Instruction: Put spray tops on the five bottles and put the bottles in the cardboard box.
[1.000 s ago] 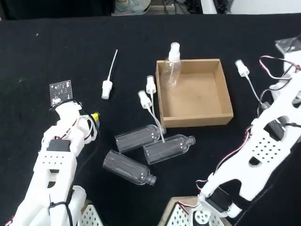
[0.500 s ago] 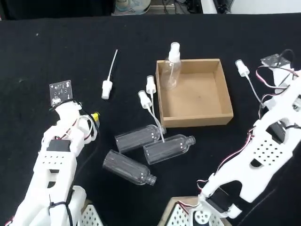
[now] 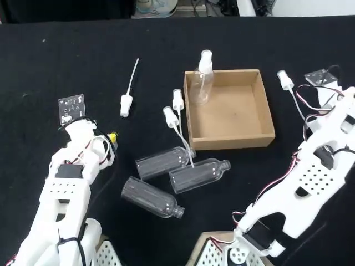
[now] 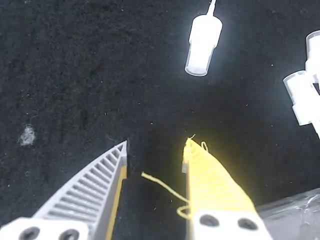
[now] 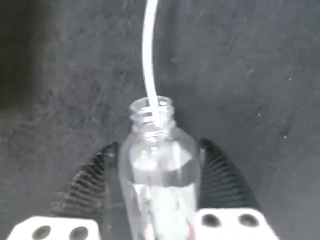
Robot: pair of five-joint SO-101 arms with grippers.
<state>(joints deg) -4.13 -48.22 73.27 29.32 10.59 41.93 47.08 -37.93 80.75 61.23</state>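
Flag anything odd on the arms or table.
A loose yellow strand trails from the left gripper's yellow jaw into the gap, as if fraying. Two spray tops' tubes overlap a capless bottle lying by the cardboard box. Nothing looks spilled or broken.

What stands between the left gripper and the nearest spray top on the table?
Nothing visible does. Between the open left gripper and the spray top there is just bare black cloth. The path to the top looks free.
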